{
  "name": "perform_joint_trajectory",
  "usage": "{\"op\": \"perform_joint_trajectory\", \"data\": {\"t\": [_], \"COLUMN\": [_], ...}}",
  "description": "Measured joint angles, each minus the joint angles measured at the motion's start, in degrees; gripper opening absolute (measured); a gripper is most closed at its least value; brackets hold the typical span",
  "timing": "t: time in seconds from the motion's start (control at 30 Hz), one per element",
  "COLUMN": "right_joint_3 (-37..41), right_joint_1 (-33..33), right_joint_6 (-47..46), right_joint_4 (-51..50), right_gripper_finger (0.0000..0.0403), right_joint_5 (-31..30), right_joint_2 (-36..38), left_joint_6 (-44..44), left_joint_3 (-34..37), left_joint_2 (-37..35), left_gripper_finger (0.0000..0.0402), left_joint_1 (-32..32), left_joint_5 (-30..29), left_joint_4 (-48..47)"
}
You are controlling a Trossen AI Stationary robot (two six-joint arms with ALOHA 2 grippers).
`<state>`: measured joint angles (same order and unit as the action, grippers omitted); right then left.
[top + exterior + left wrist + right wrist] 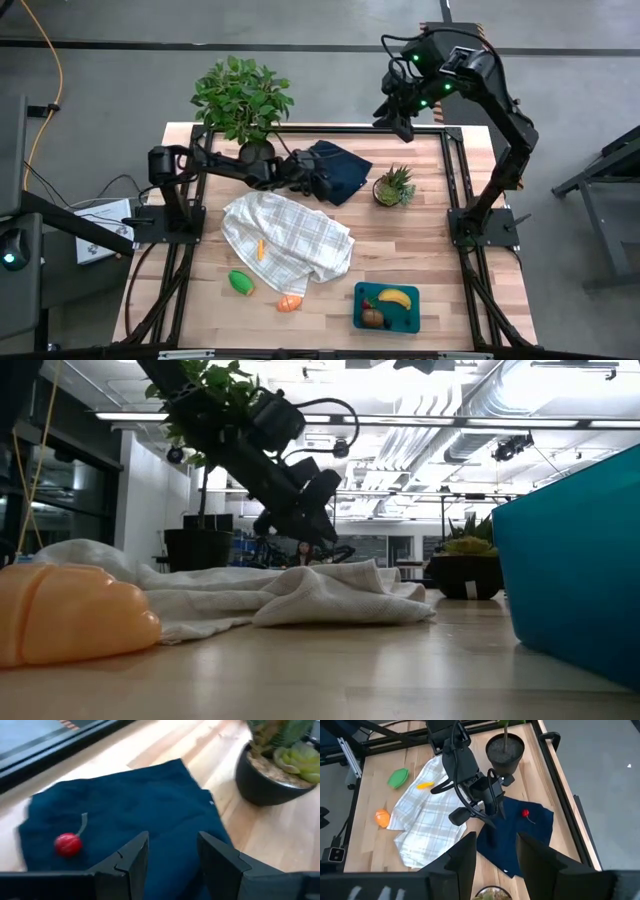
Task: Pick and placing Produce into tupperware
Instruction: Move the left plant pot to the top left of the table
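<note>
From above, the tupperware [387, 308] already holds the banana [395, 298] and a brown piece [372, 318]; green piece [240, 283] and orange pieces [289, 303] remain out. At the left wrist, the left gripper [172, 851], jaws apart, hovers near a cherry [68, 844] on the navy cloth [140, 805]. From the right wrist, the right gripper [494, 851] waits open above.

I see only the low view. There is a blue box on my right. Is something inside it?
Observer: Yes. The high view shows the tupperware holding a yellow banana and a brown round piece.
Operator: Where is the left gripper?
Observer: The left gripper is open over the navy cloth. A red cherry lies on that cloth, beside the fingers, not between them.
Operator: And the right arm?
Observer: The right gripper is open and raised high at the far right side, touching nothing.
</note>
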<state>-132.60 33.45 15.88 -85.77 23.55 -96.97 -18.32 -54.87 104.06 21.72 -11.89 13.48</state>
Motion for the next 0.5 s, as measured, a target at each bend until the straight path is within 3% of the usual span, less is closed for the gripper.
{"op": "perform_joint_trajectory", "data": {"t": [0.37, 0.5], "right_joint_3": [0.0, 0.0], "right_joint_1": [0.0, -0.1], "right_joint_6": [0.0, -0.79], "right_joint_4": [-0.56, -1.35], "right_gripper_finger": [0.0129, 0.0129], "right_joint_5": [0.0, -0.01], "right_joint_2": [0.0, 0.0], "left_joint_6": [6.51, 5.99], "left_joint_3": [-0.73, -0.73], "left_joint_2": [0.8, 0.8], "left_gripper_finger": [0.0156, 0.0156], "left_joint_1": [0.01, -0.01], "left_joint_5": [0.79, -1.98], "left_joint_4": [-0.08, -1.64]}}
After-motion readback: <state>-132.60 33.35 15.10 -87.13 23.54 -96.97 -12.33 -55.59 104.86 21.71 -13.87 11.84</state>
